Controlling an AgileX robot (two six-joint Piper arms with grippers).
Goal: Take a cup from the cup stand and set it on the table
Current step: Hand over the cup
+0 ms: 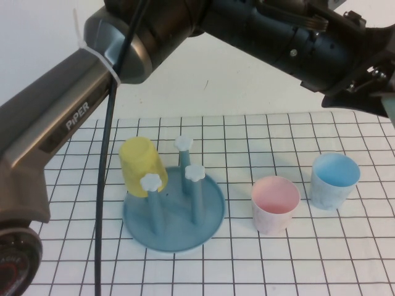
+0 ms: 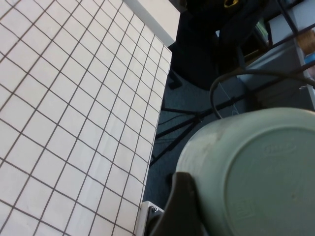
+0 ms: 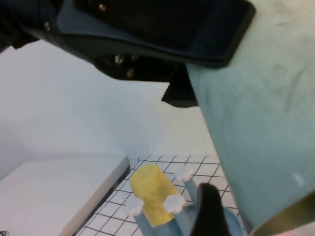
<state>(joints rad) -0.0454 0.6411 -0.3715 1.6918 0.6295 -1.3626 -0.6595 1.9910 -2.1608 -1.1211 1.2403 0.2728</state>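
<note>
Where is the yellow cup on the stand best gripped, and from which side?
Across the side wall of the yellow cup, from above: it hangs upside down, tilted on a peg of the cup stand, base up. Left gripper holds the mint cup high at far right; right gripper is beside it.

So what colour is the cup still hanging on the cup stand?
Yellow, upturned on a peg of the blue cup stand; clearest in the high view.
</note>
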